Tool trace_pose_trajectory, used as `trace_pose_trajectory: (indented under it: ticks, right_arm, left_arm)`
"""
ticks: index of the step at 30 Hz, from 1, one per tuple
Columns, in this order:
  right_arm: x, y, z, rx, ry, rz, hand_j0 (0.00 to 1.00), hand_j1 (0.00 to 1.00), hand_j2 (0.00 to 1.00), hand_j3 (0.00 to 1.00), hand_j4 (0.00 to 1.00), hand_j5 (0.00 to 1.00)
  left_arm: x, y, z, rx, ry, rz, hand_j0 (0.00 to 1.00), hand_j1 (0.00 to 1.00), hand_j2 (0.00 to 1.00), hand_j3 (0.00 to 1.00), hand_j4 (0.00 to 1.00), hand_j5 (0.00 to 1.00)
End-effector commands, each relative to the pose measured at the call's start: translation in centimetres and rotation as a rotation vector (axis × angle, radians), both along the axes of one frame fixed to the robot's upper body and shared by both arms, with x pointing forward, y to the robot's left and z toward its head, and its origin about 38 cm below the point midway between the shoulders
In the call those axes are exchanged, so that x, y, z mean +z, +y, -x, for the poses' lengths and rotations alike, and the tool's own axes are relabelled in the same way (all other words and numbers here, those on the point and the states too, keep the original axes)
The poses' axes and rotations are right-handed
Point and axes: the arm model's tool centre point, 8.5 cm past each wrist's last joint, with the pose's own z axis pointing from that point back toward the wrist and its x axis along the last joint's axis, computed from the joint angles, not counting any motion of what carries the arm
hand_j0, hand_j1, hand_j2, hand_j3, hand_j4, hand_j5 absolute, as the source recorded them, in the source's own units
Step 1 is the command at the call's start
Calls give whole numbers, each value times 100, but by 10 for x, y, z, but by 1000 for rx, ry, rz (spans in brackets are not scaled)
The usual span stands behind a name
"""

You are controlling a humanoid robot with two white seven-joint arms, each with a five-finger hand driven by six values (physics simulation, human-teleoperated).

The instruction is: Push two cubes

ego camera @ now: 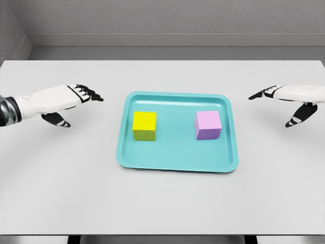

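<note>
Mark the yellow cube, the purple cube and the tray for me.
yellow cube (144, 121), head view, on its top face.
purple cube (207, 120), head view, on its top face.
tray (175, 163), head view, on the bare floor near its front rim.

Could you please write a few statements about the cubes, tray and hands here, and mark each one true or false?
1. Both cubes sit inside the teal tray. True.
2. The yellow cube touches the purple cube. False: a clear gap separates them.
3. The left hand grasps the yellow cube. False: it is outside the tray, fingers open.
4. The right hand is open, right of the tray. True.
</note>
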Motion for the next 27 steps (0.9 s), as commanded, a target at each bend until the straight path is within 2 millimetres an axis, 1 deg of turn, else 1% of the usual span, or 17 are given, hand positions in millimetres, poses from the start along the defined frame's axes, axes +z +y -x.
trace_pose_trajectory:
  ticks: [1, 3, 4, 6, 7, 10, 11, 12, 13, 14, 16, 17, 18, 20, 22, 24, 27]
  right_arm:
    - [0, 0, 0, -4, 1, -4, 100, 100, 100, 100, 100, 100]
    - [1, 0, 0, -2, 0, -4, 100, 100, 100, 100, 100, 100]
    - [2, 3, 0, 8, -2, -5, 100, 100, 100, 100, 100, 100]
    - [3, 0, -1, -1, -3, -3, 100, 100, 100, 100, 100, 100]
    - [3, -1, -2, -5, -4, 2, 100, 100, 100, 100, 100, 100]
    - [2, 0, -2, -4, -2, -1, 100, 100, 100, 100, 100, 100]
    - [0, -1, -1, -4, 4, 3, 100, 100, 100, 100, 100, 100]
    - [-1, -2, 0, -6, 5, 4, 96, 96, 96, 96, 96, 96]
    - [-1, -2, 0, -5, 5, 5, 82, 82, 82, 82, 82, 82]
    - [-1, 0, 0, 1, 5, 7, 60, 60, 60, 60, 60, 60]
    - [0, 1, 0, 5, 3, 13, 24, 24, 24, 24, 24, 24]
    - [2, 0, 0, 3, -1, 12, 16, 16, 16, 16, 16, 16]
    - [2, 1, -1, 6, -3, 12, 16, 16, 16, 16, 16, 16]
    - [5, 5, -3, 14, -11, 9, 16, 16, 16, 16, 16, 16]
    - [2, 22, -7, 47, -13, -10, 15, 15, 15, 15, 15, 15]
    - [-4, 48, -14, 108, -22, 17, 15, 15, 15, 15, 15, 15]
    - [-10, 76, -20, 185, -8, 69, 15, 15, 15, 15, 15, 15]
  left_arm:
    - [0, -5, 1, -14, 1, -12, 90, 90, 90, 90, 90, 90]
    - [9, -12, 3, -47, -15, -30, 89, 89, 89, 89, 89, 89]
    - [20, -22, 8, -85, -44, -35, 89, 89, 89, 89, 89, 89]
    - [39, -34, 8, -120, -99, -25, 91, 91, 91, 91, 91, 91]
    - [44, -41, 14, -151, -113, -38, 83, 83, 83, 83, 83, 83]
    - [44, -49, 22, -191, -83, -103, 67, 67, 67, 67, 67, 67]
    - [43, -48, 22, -190, -76, -113, 57, 57, 57, 57, 57, 57]
    - [42, -48, 22, -188, -77, -117, 57, 57, 57, 57, 57, 57]
    - [40, -47, 21, -184, -77, -129, 57, 57, 57, 57, 57, 57]
    - [38, -45, 20, -179, -80, -148, 57, 57, 57, 57, 57, 57]
    - [35, -48, 17, -174, -96, -182, 57, 57, 57, 57, 57, 57]
    - [34, -53, 16, -180, -97, -175, 57, 57, 57, 57, 57, 57]
    - [32, -57, 17, -188, -96, -164, 58, 58, 58, 58, 58, 58]
    - [19, -83, 18, -234, -74, -127, 59, 59, 59, 59, 59, 59]
    - [16, -88, 17, -236, -69, -111, 58, 58, 58, 58, 58, 58]
    - [5, -92, 13, -227, -40, -95, 58, 58, 58, 58, 58, 58]
    - [6, -83, 9, -206, -36, -100, 58, 58, 58, 58, 58, 58]
